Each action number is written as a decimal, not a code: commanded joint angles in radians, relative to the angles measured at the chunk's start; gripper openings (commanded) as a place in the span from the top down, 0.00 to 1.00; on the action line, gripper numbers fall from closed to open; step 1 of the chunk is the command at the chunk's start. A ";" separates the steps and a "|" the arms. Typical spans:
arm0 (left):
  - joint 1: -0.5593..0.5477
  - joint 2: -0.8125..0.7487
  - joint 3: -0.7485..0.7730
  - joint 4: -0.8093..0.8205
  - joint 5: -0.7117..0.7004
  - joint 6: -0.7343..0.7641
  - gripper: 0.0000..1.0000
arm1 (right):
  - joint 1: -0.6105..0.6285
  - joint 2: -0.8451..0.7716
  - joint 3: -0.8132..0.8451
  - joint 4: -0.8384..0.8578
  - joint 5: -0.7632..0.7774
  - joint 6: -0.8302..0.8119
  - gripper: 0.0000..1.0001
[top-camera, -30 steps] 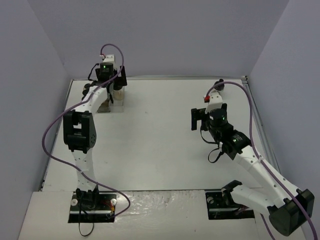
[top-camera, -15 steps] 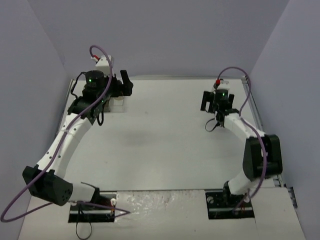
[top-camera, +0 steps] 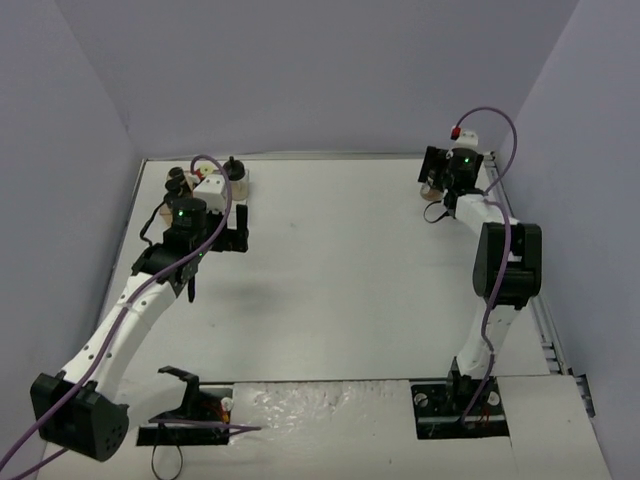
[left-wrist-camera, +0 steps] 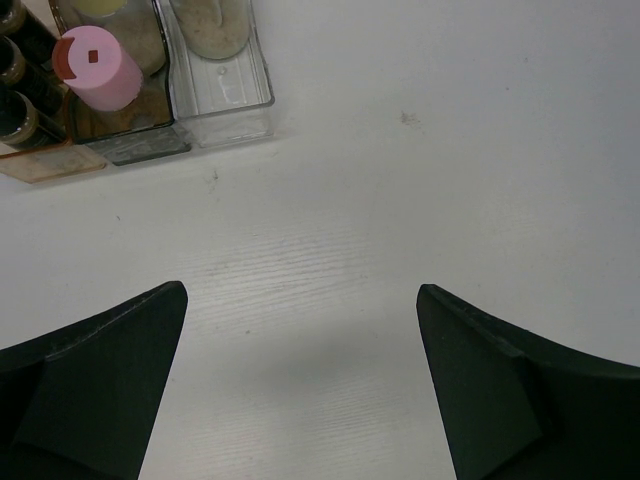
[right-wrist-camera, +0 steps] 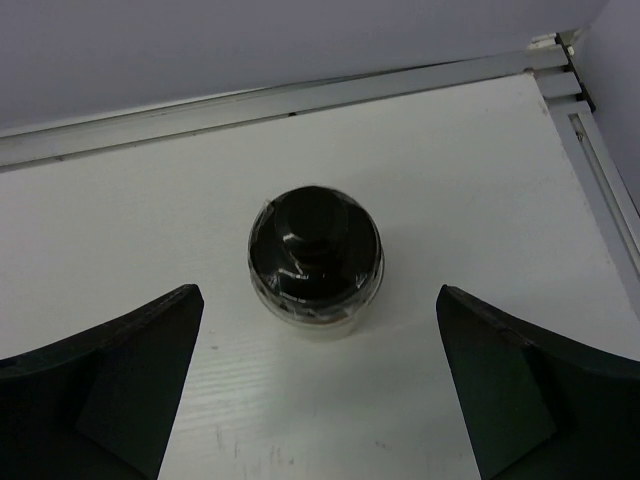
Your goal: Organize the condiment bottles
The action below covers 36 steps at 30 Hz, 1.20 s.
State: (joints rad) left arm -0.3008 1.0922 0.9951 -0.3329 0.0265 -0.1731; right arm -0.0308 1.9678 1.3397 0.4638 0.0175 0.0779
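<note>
A round clear bottle with a black knob cap [right-wrist-camera: 315, 260] stands alone near the table's far right corner [top-camera: 432, 194]. My right gripper [right-wrist-camera: 318, 295] is open above it, and the bottle lines up with the gap just past the fingertips. My left gripper [left-wrist-camera: 300, 295] is open over bare table, just in front of the three-compartment tray [left-wrist-camera: 230, 95]. In the tray stand a pink-capped bottle [left-wrist-camera: 97, 68], dark narrow bottles [left-wrist-camera: 15, 90] at the left and a clear bottle [left-wrist-camera: 210, 25] in the clear section. From above, the left gripper [top-camera: 232, 238] sits on the near side of the tray [top-camera: 240, 186].
The back wall and a metal rail [right-wrist-camera: 300, 100] run just behind the lone bottle, and the table's right edge rail [right-wrist-camera: 600, 170] lies close by. Both arm bases [top-camera: 185, 410] are at the near edge.
The left gripper has drawn back from over the tray toward the near side. The right arm has swung out to the far right corner and now hovers over the lone bottle.
</note>
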 commanded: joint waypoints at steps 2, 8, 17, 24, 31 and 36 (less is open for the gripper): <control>-0.011 -0.005 0.048 0.075 -0.026 0.027 0.03 | -0.006 0.093 0.133 0.059 -0.076 -0.059 0.00; -0.016 0.009 0.045 0.076 -0.026 0.027 0.03 | -0.011 0.205 0.216 0.071 -0.094 -0.068 0.01; -0.017 0.020 0.046 0.074 -0.026 0.023 0.03 | -0.012 0.232 0.230 0.109 -0.097 -0.109 0.25; -0.017 0.014 0.045 0.077 -0.027 0.023 0.03 | 0.010 0.191 0.159 0.132 -0.173 -0.110 0.67; -0.015 0.006 0.042 0.083 -0.026 0.017 0.03 | 0.189 0.066 -0.022 0.161 -0.200 -0.128 0.83; -0.014 0.000 0.039 0.081 -0.038 0.013 0.03 | 0.386 -0.019 -0.173 0.217 -0.211 -0.080 0.84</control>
State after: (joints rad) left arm -0.3122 1.1171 0.9951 -0.3088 0.0060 -0.1593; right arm 0.2027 2.0706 1.2525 0.5793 -0.1458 -0.0302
